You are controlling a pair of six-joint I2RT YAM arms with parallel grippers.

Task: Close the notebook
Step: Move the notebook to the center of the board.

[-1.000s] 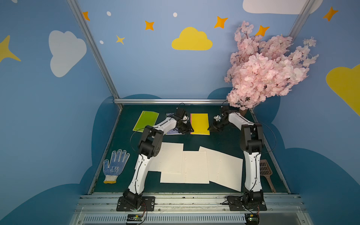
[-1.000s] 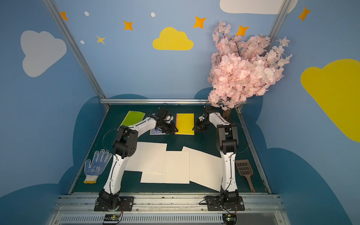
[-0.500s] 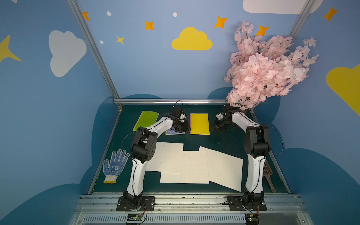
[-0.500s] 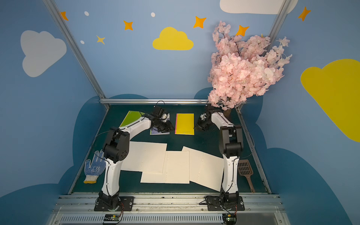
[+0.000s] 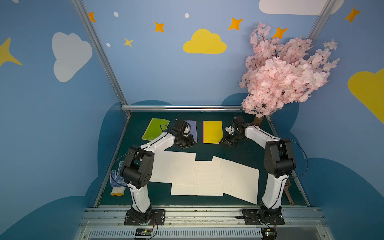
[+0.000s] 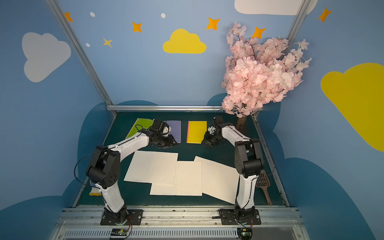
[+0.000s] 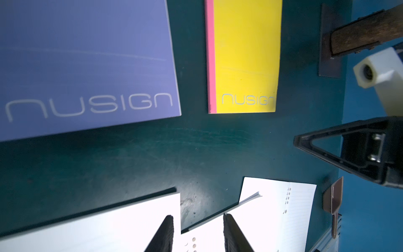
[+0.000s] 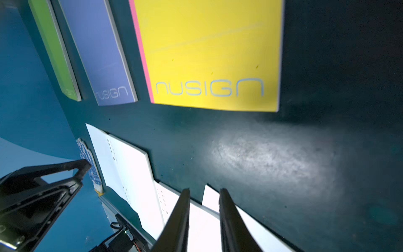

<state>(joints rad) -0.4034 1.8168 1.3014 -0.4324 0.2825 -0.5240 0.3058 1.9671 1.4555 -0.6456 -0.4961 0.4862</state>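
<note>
Left gripper (image 7: 197, 216) near the purple notebook (image 7: 87, 65) and right gripper (image 8: 204, 190) beside the yellow notebook (image 8: 213, 54) are both narrow and empty. Open notebooks (image 5: 207, 178) lie flat, likely next to close.

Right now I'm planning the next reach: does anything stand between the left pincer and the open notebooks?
Nothing visible does. The left pincer hangs open and empty by the far edge of the nearest open notebook; only bare mat lies between them. The closed purple notebook lies farther back, off that path.
</note>
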